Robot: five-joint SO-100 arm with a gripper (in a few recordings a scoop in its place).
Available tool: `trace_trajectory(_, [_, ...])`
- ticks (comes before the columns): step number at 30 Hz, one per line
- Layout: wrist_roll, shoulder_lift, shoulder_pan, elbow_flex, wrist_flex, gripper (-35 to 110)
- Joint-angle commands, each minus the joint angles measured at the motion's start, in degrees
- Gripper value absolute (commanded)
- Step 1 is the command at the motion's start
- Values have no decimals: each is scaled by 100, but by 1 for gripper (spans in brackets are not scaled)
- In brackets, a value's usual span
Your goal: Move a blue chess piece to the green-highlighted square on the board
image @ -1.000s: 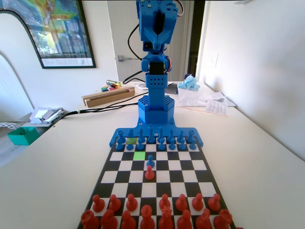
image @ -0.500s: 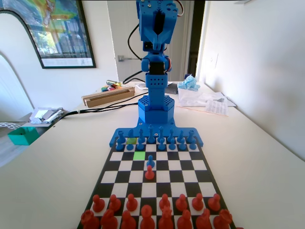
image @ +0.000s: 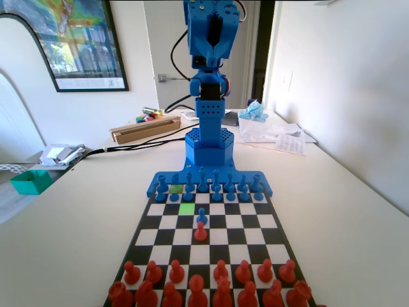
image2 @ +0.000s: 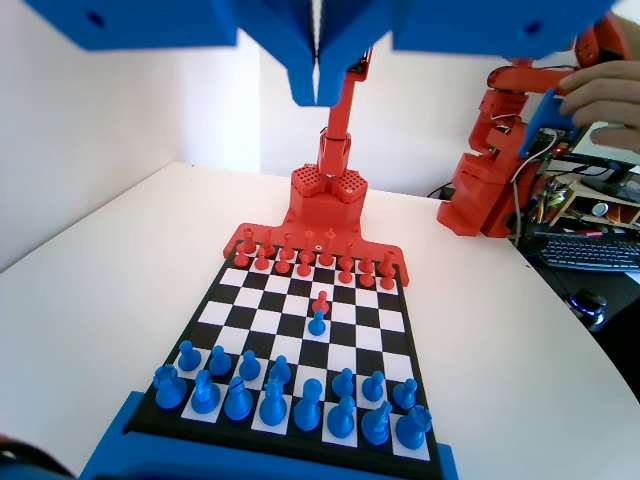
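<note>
The fixed view's bottom edge crops the nearest red pieces (image: 197,295); the top edge crops the tool (image: 213,25).

16 blue pcs (image2: 308,402), 16 red pcs (image: 197,293), 2 green sqs (image: 186,208).

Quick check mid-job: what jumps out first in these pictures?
In the fixed view, the bright green square stands bare just in front of the blue pawn row, left of centre. Mid-board, a lone blue pawn faces a red pawn. The gripper hangs shut, high above the board.
</note>
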Motion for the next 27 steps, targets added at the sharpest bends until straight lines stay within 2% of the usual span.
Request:
trace_trajectory(1, [149,-193,-70,-246,-88,1])
trace_trajectory(9, [571,-1960,114,-1512,158,1])
trace_trajectory(17, [967,-3771,940,-2329,773,1])
trace_trajectory(27, [1854,-5150,2232,-1600,-176,1])
